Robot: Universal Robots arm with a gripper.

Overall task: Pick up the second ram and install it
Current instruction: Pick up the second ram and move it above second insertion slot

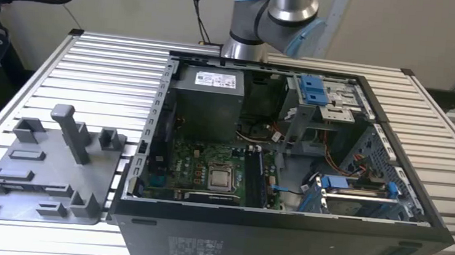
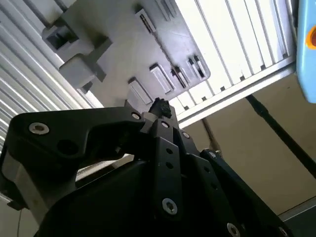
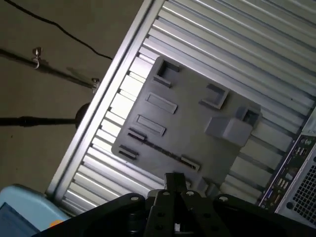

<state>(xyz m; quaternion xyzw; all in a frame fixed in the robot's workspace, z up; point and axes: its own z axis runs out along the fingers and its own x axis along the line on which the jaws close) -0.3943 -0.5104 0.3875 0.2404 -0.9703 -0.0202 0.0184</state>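
In both wrist views my gripper [image 3: 175,181] [image 2: 160,106] hangs well above the grey tray [image 3: 192,123] [image 2: 118,54] and touches nothing. A thin dark strip [image 3: 163,150] runs along the tray between two low holders. It could be the second ram seen edge-on, but I cannot tell. In the exterior view the tray [image 1: 38,176] lies at the exterior view's left of the open computer case [image 1: 283,244]. Inside the case sits the green motherboard [image 1: 187,161] with its silver square chip [image 1: 221,177] and long dark memory slots [image 1: 255,176] beside it.
The tray carries a tall upright post [image 1: 70,132] and several low holders. The case walls, the blue drive brackets [image 1: 313,89], the grey power supply [image 1: 205,101] and loose cables crowd the case. The arm [image 1: 275,11] rises behind the case. The slatted table's edge [image 3: 94,113] is near the tray.
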